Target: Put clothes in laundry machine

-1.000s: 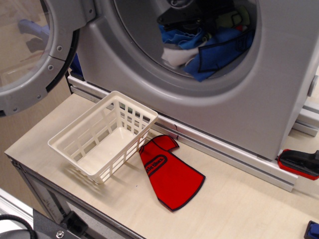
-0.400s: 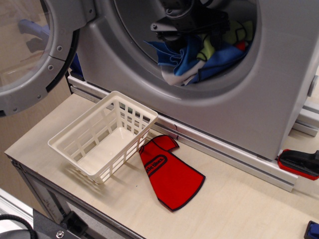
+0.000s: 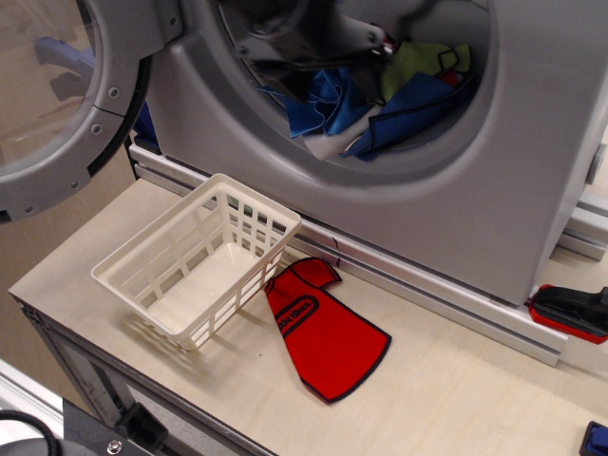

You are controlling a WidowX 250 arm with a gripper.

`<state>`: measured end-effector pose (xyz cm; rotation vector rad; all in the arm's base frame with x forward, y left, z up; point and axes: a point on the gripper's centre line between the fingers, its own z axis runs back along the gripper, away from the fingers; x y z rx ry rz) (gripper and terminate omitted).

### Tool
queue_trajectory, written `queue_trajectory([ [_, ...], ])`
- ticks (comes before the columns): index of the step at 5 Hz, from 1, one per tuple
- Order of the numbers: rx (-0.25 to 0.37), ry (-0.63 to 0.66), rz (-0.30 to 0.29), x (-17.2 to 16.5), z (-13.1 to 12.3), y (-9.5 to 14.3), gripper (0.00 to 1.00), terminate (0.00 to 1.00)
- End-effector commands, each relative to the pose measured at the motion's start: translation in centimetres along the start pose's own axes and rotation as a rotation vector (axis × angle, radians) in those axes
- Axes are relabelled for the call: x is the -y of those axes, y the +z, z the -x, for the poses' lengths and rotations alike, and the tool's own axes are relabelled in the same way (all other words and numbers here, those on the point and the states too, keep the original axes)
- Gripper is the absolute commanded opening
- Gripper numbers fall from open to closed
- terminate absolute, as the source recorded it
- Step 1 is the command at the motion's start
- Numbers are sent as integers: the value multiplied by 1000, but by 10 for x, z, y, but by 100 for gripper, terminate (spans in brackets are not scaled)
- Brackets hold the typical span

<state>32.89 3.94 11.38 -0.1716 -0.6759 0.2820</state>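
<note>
The laundry machine (image 3: pixel 494 190) is a grey front-loader with its door (image 3: pixel 57 104) swung open at the left. Blue (image 3: pixel 318 103), darker blue (image 3: pixel 408 114) and lime green (image 3: pixel 423 59) clothes lie in a heap inside the drum. My gripper (image 3: pixel 294 43) is dark and motion-blurred inside the drum's upper left, just above the blue garment. Its jaws are not distinct, and I cannot tell whether it touches the cloth. A red garment (image 3: pixel 323 332) with dark piping lies flat on the wooden table in front of the machine.
A white slatted basket (image 3: pixel 195 261) stands empty on the wooden table (image 3: pixel 456 399), its right edge touching the red garment. A red and black object (image 3: pixel 570 312) lies at the right edge. An aluminium rail (image 3: pixel 427 290) runs along the machine's base.
My gripper has moved left inside the drum, from the centre top to the upper left. The blue garment below it shifted slightly. The red garment and basket have not moved.
</note>
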Motion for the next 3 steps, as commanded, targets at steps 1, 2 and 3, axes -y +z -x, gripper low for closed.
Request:
queue_trajectory([
  [1, -188, -48, -24, -24, 26, 59, 100, 0],
  [2, -188, -48, -24, -24, 26, 59, 100, 0],
  [3, -188, -48, -24, -24, 26, 59, 100, 100],
])
